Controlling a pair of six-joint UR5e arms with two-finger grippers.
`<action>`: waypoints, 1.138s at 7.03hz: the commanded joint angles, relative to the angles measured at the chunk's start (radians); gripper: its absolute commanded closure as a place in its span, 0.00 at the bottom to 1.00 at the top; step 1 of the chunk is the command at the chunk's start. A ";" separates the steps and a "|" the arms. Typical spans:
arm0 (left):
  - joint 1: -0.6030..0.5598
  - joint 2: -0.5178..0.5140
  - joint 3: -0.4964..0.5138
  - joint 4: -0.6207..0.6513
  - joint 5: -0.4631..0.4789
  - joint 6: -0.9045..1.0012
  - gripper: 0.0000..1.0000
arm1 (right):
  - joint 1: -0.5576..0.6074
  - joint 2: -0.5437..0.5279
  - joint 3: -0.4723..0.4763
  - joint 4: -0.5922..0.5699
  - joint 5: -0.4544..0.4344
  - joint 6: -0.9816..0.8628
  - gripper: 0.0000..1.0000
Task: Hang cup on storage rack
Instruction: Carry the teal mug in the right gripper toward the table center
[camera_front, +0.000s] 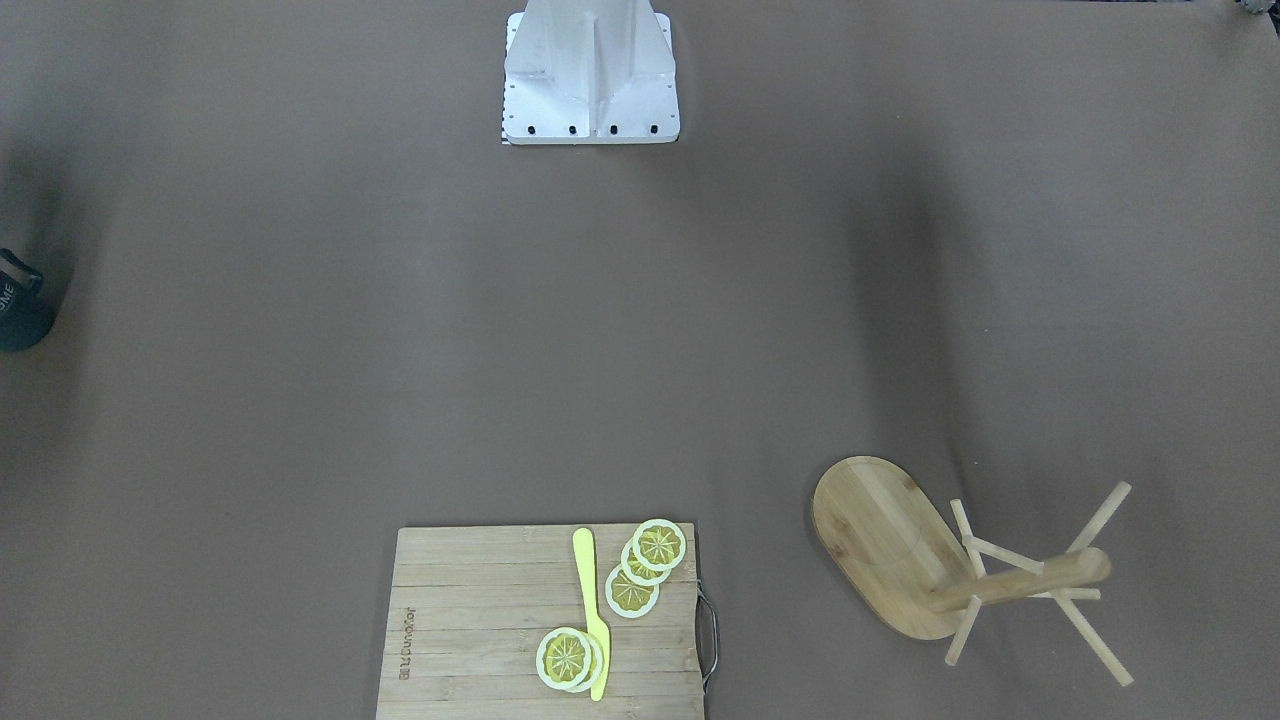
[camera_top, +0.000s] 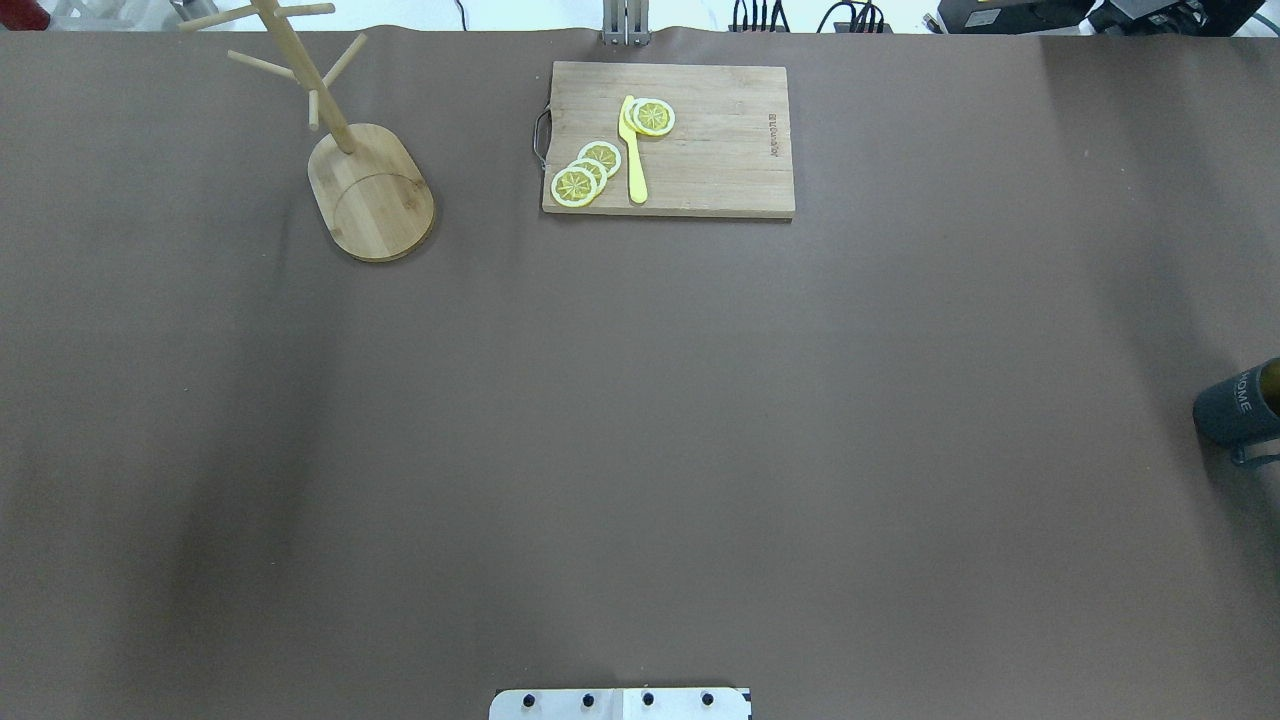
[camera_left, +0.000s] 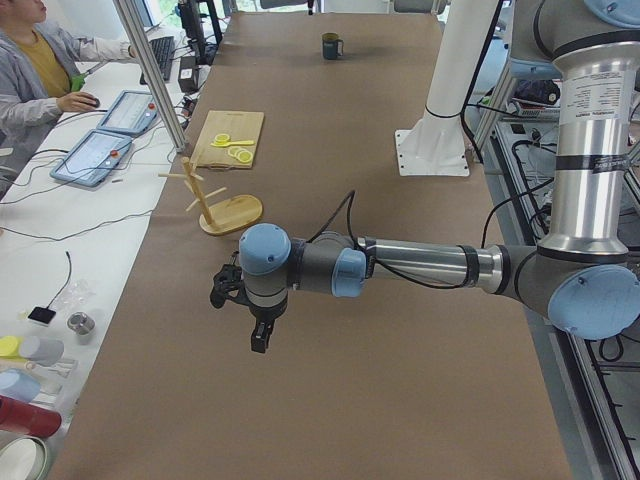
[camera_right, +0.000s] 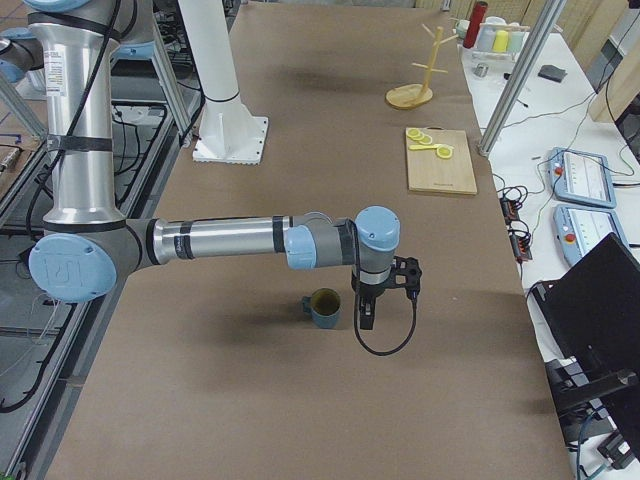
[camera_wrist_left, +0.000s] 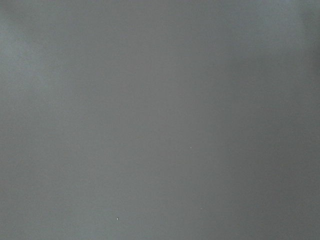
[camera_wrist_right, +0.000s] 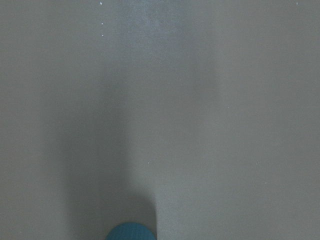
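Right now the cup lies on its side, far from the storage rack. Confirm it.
Wrong: the cup stands upright, mouth up, far from the storage rack. The exterior right view shows it.

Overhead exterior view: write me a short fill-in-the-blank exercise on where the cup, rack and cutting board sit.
1. The cup stands at the view's ___ edge.
2. The storage rack stands to the ___ of the cutting board.
3. The knife lying on the board is ___ in colour.
Missing words: right; left; yellow.
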 joint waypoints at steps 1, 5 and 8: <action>0.000 -0.001 -0.003 0.000 0.006 -0.001 0.02 | 0.000 -0.023 0.019 0.012 0.016 0.006 0.00; 0.001 0.023 -0.013 -0.006 -0.002 -0.004 0.02 | -0.002 -0.048 0.029 0.013 0.078 0.008 0.00; 0.006 0.028 -0.043 -0.002 -0.005 -0.018 0.02 | -0.002 -0.053 0.027 0.043 0.123 0.025 0.00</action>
